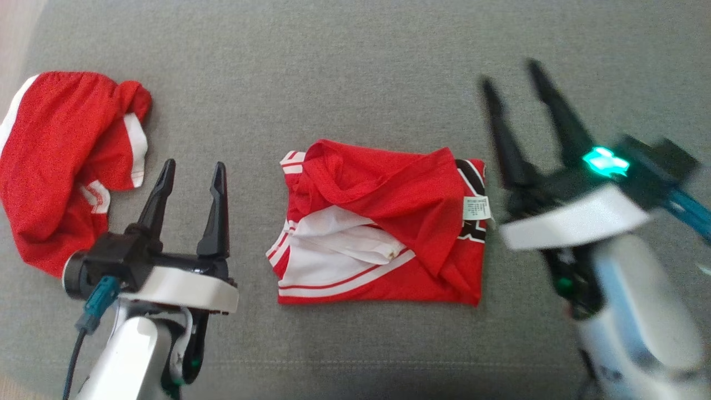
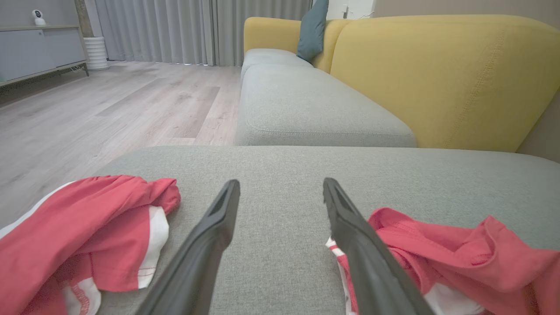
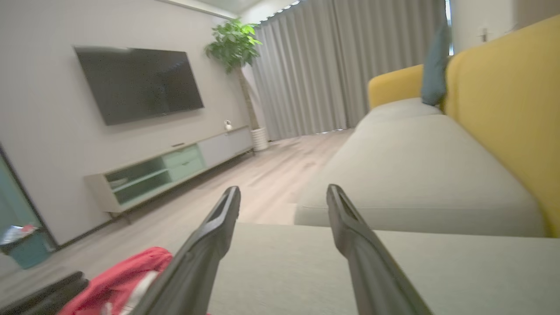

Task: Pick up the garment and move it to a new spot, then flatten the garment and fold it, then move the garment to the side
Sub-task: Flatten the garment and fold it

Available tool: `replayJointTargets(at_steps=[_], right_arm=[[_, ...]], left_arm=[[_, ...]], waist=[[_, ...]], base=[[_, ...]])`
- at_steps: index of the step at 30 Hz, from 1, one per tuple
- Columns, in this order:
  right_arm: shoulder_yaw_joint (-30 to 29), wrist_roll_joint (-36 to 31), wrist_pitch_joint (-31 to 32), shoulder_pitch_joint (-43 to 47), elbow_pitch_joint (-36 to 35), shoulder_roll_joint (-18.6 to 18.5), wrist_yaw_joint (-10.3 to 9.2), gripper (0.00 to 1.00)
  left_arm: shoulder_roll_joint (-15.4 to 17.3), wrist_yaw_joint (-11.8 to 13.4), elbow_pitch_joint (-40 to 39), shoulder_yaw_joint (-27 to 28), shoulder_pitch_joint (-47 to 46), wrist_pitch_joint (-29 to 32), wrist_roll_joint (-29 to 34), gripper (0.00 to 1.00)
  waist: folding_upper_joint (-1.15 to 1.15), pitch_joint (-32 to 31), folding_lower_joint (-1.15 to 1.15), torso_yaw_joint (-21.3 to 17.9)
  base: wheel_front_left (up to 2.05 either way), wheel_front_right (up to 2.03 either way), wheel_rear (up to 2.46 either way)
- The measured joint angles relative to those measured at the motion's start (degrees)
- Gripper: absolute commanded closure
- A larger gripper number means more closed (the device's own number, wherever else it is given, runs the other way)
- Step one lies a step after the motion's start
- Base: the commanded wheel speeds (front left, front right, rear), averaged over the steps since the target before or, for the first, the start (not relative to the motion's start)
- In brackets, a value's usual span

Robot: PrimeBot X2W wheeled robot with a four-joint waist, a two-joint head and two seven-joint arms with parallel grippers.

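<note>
The garment (image 1: 383, 222), red with white stripes and a white label, lies folded into a rough rectangle in the middle of the grey cushion (image 1: 355, 72). My left gripper (image 1: 194, 164) hovers open just left of it, with nothing between its fingers. In the left wrist view the open left gripper (image 2: 281, 183) points across the cushion, and the garment's (image 2: 459, 253) edge lies beside the right finger. My right gripper (image 1: 510, 72), blurred, stands open and empty to the right of the garment. In the right wrist view the right gripper (image 3: 283, 189) is open over bare cushion.
A second red and white cloth (image 1: 61, 161) lies crumpled at the cushion's left end (image 2: 78, 227). Red fabric (image 3: 127, 275) shows low left in the right wrist view. A yellow sofa back (image 2: 446, 78) rises beyond. Wooden floor (image 2: 109, 105) lies past the left edge.
</note>
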Motion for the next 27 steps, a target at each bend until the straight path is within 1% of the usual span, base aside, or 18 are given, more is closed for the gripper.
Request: replayJointTargets(at_steps=[5,9,17,27], right_arm=[[-11.4,-3.7,3.0,10.3,-4.9,-1.7,0.00,0.00],[-16.4,-5.2,5.3,16.5,-8.6,-1.7,0.00,0.00],[-18.2,-5.7,7.9,23.1,-12.0,-0.7,0.00,0.00],[-18.5,-5.7,8.4,23.4,-12.7,-0.1,0.00,0.00]], left_arm=[[0.8,1.0,-0.8,0.2,0.2,0.6,0.1,0.00],[1.5,1.6,-1.5,0.5,0.9,0.8,0.1,0.00],[2.0,2.2,-1.9,0.5,2.9,1.7,0.1,0.00],[2.8,2.4,-2.3,0.4,2.9,1.8,0.1,0.00]], waist=[[0.00,-1.1,0.00,-1.0],[0.00,-2.0,0.00,-1.8],[0.00,-3.0,0.00,-2.6],[0.00,-3.2,0.00,-3.0]], base=[[0.00,0.00,0.00],[0.00,0.00,0.00],[0.00,0.00,0.00],[0.00,0.00,0.00]])
